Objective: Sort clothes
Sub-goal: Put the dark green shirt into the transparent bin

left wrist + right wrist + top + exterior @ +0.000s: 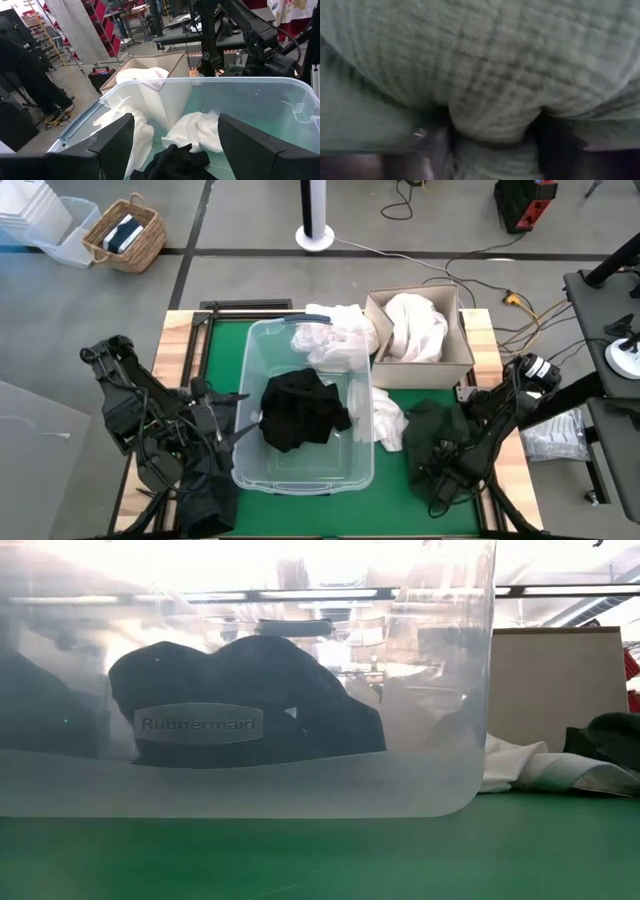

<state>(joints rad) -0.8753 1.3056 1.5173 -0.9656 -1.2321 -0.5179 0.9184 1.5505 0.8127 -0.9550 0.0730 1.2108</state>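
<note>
- Green table mat [225,340] carries your clear plastic tub [252,470], crumpled black garment [300,412] inside.
- Left gripper [175,145] gapes wide, empty.
- Right gripper [490,137] is closing on waffle-textured dark green garment [435,430].

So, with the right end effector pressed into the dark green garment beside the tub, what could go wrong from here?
1. The dark green garment lies against the white garment next to it, so lifting it may drag the white one along.
2. White cloth lies behind the clear tub's far wall and may end up with the black garment inside.
3. The right end effector has its wrist view filled with fabric, so its grip is hard to check.
</note>
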